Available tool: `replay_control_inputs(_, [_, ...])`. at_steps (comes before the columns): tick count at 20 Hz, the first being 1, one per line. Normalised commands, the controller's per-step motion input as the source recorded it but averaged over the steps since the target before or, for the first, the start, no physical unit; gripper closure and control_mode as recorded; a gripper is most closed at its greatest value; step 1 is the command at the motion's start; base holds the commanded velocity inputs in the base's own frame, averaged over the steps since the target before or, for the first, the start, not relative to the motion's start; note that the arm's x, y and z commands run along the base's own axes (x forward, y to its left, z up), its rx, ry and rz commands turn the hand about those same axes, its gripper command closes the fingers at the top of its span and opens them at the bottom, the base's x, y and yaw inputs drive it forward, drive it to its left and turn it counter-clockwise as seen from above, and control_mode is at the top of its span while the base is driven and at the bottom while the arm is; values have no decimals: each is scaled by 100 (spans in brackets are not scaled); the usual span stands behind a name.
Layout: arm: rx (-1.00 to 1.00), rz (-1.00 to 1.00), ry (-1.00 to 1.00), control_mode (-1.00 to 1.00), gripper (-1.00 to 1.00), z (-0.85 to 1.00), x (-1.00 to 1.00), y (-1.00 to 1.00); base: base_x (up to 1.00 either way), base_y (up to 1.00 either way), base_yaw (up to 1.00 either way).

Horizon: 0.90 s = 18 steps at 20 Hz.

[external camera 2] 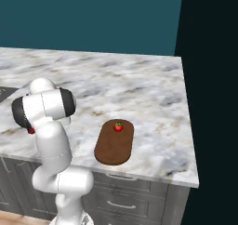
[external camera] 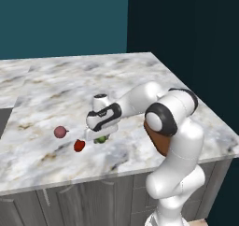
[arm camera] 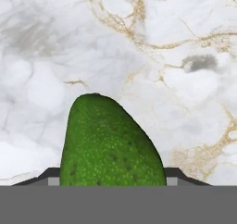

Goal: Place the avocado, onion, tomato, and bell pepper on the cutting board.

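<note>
Avocado (arm camera: 111, 142): on the marble counter (external camera: 140, 75) near its front edge, directly under the gripper (external camera: 99, 137); a sliver of green shows below the hand in the left base view.
Jaws: one fingertip (arm camera: 48, 177) each side of the avocado, right against it; clamped or not, I cannot tell.
Bell pepper (external camera: 79, 145): just left of the avocado, slightly nearer.
Onion (external camera: 59, 131): further left, apart from the pepper.
Cutting board (external camera 2: 114, 145): right of the arm, at the counter's front edge.
Tomato (external camera 2: 118, 126): on the board's far end.
Obstruction: in the left base view the arm's elbow covers most of the board; in the right base view the arm hides the avocado and onion.
</note>
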Motion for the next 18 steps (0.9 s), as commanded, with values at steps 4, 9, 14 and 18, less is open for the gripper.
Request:
replay_control_inputs(4, [-3,-17,9,-100,100,45,-17,-58,0,0,0])
replay_control_inputs(9, [-7,-12,6,-100,100,56,4,-80,0,0,0])
replay_control_inputs(14, [5,-1,0,-100,100,-4,9,-100,0,0,0])
replay_control_inputs(18, [7,0,3,-100,100,28,1,-99,0,0,0])
